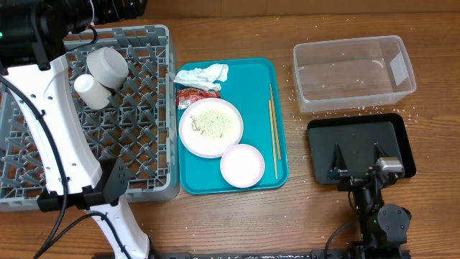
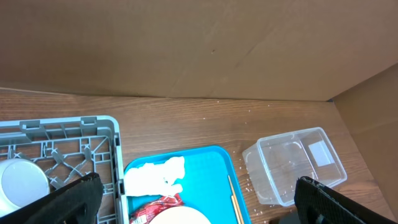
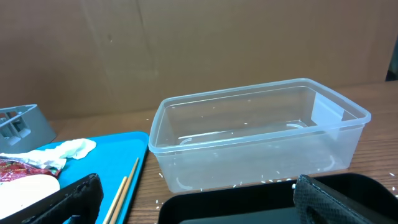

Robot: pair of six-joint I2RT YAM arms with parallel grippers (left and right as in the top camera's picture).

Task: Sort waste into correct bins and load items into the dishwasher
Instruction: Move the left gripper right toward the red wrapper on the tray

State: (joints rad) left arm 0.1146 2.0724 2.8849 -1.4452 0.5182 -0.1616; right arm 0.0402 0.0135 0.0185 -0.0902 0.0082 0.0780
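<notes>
Two white cups (image 1: 108, 63) (image 1: 92, 90) lie in the grey rack (image 1: 144, 108). On the teal tray (image 1: 251, 79) are a crumpled napkin (image 1: 205, 74), a red-and-white wrapper (image 1: 195, 95), a plate (image 1: 210, 126) with food grains, a small bowl (image 1: 242, 165) and chopsticks (image 1: 273, 129). The clear tub (image 1: 352, 72) and the black tray (image 1: 359, 140) stand to the right. My left gripper (image 2: 196, 186) is open and empty, high above the rack's far corner. My right gripper (image 1: 357, 160) is open and empty, low over the black tray (image 3: 249, 202), facing the tub (image 3: 261, 134).
White grains (image 1: 345, 111) are scattered on the wooden table around the tub and the black tray. My white left arm (image 1: 50, 108) stretches across the rack. A brown cardboard wall (image 3: 186, 50) stands behind the table.
</notes>
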